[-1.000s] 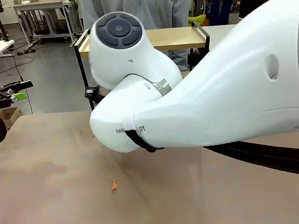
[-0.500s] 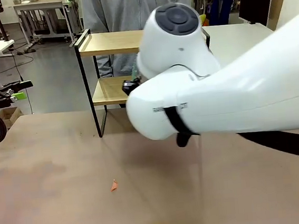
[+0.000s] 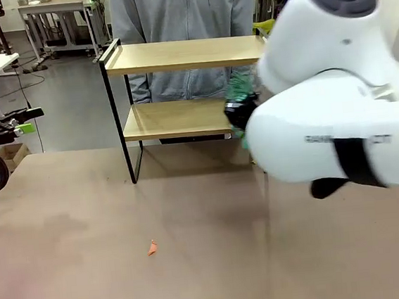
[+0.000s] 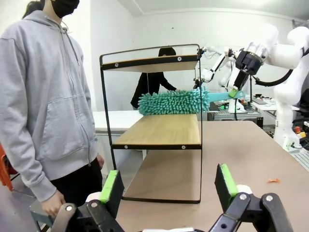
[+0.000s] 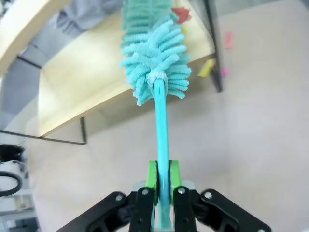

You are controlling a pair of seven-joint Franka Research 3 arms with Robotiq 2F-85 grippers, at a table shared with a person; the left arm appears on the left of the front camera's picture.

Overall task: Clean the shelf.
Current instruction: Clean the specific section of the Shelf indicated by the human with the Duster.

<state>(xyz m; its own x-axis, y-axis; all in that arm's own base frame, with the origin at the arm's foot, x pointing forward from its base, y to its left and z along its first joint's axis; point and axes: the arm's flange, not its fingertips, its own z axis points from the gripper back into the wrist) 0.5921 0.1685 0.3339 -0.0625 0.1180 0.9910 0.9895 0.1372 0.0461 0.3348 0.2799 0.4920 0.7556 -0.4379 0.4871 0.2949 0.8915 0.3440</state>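
Observation:
The shelf (image 3: 183, 54) stands at the table's far side, a person behind it. In the left wrist view the shelf (image 4: 161, 130) has a teal fluffy duster (image 4: 169, 101) reaching in between its two boards, above the lower one. My right gripper (image 5: 161, 186) is shut on the duster's (image 5: 154, 53) teal handle, its head over the lower board's (image 5: 96, 82) end. A red scrap (image 5: 180, 13) lies on that board. A bit of the duster (image 3: 238, 89) shows beside my right arm (image 3: 337, 108). My left gripper (image 4: 169, 186) is open and holds nothing, facing the shelf's side.
The person in a grey hoodie (image 3: 182, 10) stands close behind the shelf. An orange scrap (image 3: 152, 248) lies on the brown table near the front. Yellow (image 5: 206, 67) and pink (image 5: 228, 39) scraps lie on the table by the shelf's leg. My left gripper (image 3: 13, 125) sits at the far left.
My right arm has swung from the middle to the right, uncovering the shelf and carrying the duster along it. The left arm has stayed still.

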